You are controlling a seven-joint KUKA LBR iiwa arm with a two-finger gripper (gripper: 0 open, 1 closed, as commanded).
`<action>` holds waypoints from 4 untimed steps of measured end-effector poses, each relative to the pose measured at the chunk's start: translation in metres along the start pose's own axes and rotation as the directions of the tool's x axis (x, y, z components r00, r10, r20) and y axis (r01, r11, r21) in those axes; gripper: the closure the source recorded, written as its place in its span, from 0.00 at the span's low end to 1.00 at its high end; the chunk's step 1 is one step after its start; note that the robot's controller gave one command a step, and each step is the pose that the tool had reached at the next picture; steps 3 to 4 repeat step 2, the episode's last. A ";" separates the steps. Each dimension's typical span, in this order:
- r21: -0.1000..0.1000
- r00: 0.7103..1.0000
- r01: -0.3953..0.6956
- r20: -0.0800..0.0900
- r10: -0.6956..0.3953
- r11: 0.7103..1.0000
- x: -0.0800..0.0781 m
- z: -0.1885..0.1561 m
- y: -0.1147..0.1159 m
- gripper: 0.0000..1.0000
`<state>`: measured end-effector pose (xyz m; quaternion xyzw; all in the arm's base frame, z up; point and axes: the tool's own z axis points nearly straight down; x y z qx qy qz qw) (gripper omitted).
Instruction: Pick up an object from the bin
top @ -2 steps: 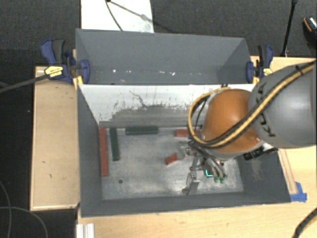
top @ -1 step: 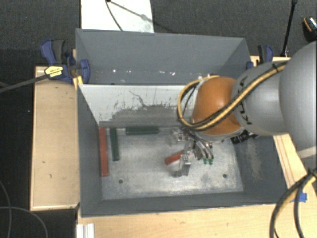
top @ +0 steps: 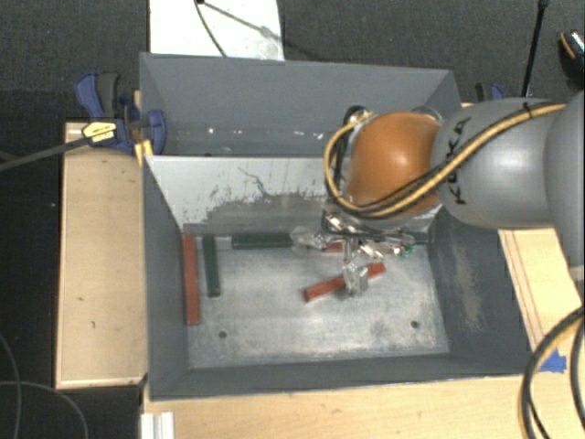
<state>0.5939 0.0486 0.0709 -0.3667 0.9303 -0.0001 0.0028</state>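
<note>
At least five bars in the grey bin [top: 274, 323]: long red bar [top: 192, 277] at left; dark green bar [top: 211, 268] just beside it; second green bar [top: 260, 241] at upper centre; short red bar [top: 322, 290] at centre; another red one partly hidden behind the gripper. The gripper [top: 355, 277] is at the short red bar's middle. Clenched or released: cannot tell.

grey metal bin [top: 274, 337]: matt, floor scuffed and scratched, pale worn streaks on back wall. orange cover [top: 388, 158] on wrist: glossy, smooth, plastic-looking. arm [top: 521, 163] shell: smooth grey satin. gripper [top: 355, 280]: bare shiny metal. red stick [top: 322, 291] and dark green stick [top: 211, 268]: matt, material unclear
</note>
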 end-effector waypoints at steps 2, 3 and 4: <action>0.004 1.000 0.008 0.004 -0.008 1.000 0.012 -0.151 0.002 1.00; 0.004 1.000 0.008 0.004 -0.008 1.000 0.012 -0.151 0.002 1.00; 0.004 1.000 0.008 0.004 -0.008 1.000 0.012 -0.151 0.002 1.00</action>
